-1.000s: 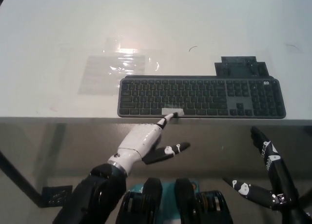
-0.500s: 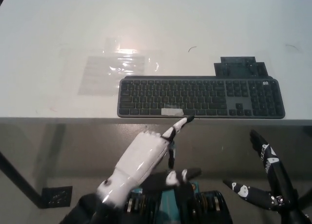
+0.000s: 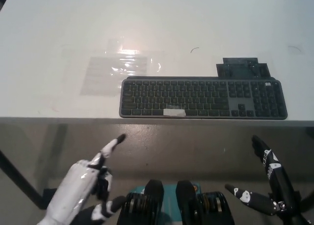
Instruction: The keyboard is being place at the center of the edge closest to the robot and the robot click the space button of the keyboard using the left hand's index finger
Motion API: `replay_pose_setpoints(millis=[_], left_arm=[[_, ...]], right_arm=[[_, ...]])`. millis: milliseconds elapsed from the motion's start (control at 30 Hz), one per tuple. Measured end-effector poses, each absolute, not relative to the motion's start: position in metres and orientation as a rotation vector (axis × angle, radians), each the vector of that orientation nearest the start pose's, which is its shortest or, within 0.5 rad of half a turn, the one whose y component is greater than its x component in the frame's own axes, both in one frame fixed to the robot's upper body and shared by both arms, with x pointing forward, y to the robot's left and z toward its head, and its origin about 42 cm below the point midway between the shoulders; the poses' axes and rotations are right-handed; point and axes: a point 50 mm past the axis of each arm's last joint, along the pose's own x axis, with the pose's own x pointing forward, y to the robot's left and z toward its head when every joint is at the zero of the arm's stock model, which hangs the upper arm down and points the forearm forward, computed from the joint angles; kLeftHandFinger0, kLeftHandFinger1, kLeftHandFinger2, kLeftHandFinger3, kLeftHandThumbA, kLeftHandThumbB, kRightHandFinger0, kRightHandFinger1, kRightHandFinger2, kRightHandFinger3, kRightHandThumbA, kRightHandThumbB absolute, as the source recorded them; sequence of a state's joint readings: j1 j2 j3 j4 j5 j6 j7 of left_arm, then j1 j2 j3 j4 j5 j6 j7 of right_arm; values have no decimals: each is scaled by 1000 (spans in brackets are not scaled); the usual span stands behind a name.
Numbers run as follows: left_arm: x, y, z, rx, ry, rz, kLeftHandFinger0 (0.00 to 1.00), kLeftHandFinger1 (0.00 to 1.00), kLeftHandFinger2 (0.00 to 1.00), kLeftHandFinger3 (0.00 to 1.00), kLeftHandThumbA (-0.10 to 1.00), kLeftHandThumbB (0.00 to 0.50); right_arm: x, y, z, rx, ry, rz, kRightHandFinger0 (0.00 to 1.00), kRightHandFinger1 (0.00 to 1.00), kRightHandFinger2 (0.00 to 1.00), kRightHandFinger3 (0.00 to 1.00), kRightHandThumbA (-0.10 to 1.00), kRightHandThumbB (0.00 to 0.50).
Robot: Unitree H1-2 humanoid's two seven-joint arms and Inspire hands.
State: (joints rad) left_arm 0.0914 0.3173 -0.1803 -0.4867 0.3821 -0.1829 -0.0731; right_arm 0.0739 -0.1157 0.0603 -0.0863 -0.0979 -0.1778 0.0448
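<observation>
A dark grey keyboard (image 3: 203,98) lies along the near edge of the white table (image 3: 59,34), right of centre. Its space bar (image 3: 174,112) carries a strip of pale tape. My white left hand (image 3: 84,181) is held above table height in front of the table edge at the lower left, one finger stretched out and the rest curled, holding nothing and well clear of the keyboard. My black right hand (image 3: 267,186) rests low at the lower right with its fingers spread, empty.
A clear plastic sheet (image 3: 117,70) lies flat on the table left of and behind the keyboard. A dark flat piece (image 3: 242,68) sits just behind the keyboard's right half. The table's front edge (image 3: 64,119) runs across the picture.
My left hand has pulled back from the space bar, rising and moving to the left in front of the table edge. The right hand and keyboard have stayed in place.
</observation>
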Motion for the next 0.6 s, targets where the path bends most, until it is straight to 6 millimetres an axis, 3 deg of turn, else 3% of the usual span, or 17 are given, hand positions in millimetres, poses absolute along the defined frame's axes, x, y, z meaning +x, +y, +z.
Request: replay_pose_setpoints(millis=[33, 133, 333, 533, 600], left_arm=[[225, 228, 206, 637, -554, -295, 1000, 1000, 1000, 1000, 1000, 378], [223, 238, 191, 572, -489, -291, 1000, 1000, 1000, 1000, 1000, 410], [224, 253, 157, 500, -385, -305, 1000, 1000, 1000, 1000, 1000, 401], [226, 265, 145, 508, -349, -288, 1000, 1000, 1000, 1000, 1000, 400], [226, 267, 143, 510, -341, -284, 1000, 1000, 1000, 1000, 1000, 408]], right_arm=[[258, -229, 111, -208, -184, 112, 1000, 1000, 1000, 1000, 1000, 272], [257, -229, 110, -208, -182, 112, 1000, 1000, 1000, 1000, 1000, 258], [256, -229, 110, -208, -182, 112, 1000, 1000, 1000, 1000, 1000, 263], [256, -229, 110, -207, -182, 112, 1000, 1000, 1000, 1000, 1000, 268], [256, -229, 110, -207, -182, 112, 1000, 1000, 1000, 1000, 1000, 244]])
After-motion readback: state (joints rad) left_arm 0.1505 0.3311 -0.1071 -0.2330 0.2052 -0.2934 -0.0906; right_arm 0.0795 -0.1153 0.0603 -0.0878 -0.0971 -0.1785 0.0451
